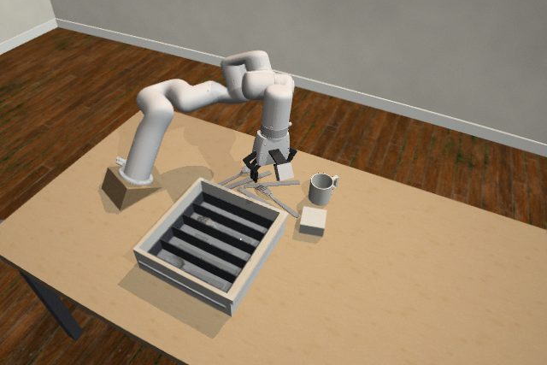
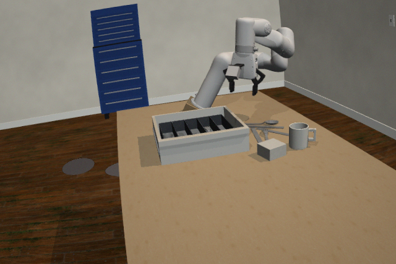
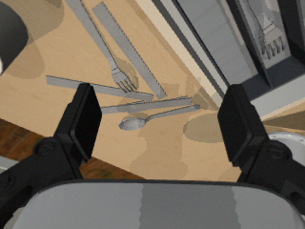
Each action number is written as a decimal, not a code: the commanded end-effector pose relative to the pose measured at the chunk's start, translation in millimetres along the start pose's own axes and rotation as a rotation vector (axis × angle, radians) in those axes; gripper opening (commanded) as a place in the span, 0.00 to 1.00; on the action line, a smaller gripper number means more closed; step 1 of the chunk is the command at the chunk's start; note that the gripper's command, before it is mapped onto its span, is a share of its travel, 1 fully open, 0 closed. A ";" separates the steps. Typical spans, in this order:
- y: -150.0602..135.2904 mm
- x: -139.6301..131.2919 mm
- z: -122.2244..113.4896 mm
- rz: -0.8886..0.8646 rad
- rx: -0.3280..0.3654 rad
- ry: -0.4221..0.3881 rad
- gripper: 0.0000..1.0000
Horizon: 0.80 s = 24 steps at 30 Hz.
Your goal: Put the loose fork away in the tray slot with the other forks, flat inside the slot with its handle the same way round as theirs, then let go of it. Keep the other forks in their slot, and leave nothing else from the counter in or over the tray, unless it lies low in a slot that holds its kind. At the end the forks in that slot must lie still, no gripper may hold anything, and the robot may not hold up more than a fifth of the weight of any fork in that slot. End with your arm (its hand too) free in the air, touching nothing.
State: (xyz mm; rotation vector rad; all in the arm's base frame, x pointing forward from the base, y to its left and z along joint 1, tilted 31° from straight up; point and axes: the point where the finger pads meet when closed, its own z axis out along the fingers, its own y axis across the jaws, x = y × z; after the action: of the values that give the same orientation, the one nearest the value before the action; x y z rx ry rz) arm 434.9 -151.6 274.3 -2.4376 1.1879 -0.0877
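Observation:
The loose fork (image 1: 273, 197) lies on the table just beyond the tray's far right corner, among other cutlery. In the wrist view the fork (image 3: 107, 54) has its tines toward me and its handle running up and left. The wooden tray (image 1: 212, 237) has several long slots; one middle slot holds the other forks (image 3: 269, 33), which also show in the top view (image 1: 204, 220). My gripper (image 1: 270, 167) is open and empty. It hovers well above the cutlery pile, as the exterior view shows (image 2: 242, 89), and the open fingers frame the pile in the wrist view (image 3: 163, 119).
A spoon (image 3: 143, 119) and several knives (image 3: 129, 50) lie crossed around the fork. A grey mug (image 1: 321, 188) and a pale box (image 1: 314, 220) stand right of the pile. The arm's base (image 1: 132, 177) is left of the tray. A blue cabinet (image 2: 118, 59) stands beyond the table.

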 end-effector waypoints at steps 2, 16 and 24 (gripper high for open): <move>-27.8 -20.0 9.9 -0.098 0.045 -0.010 1.00; -46.3 -35.8 17.4 -0.167 0.075 -0.021 1.00; -52.6 -41.7 20.0 -0.192 0.085 -0.025 1.00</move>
State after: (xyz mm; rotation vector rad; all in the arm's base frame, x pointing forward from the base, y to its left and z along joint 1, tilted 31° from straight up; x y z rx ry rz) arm 450.6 -92.5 280.1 -2.4626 0.9531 -0.1468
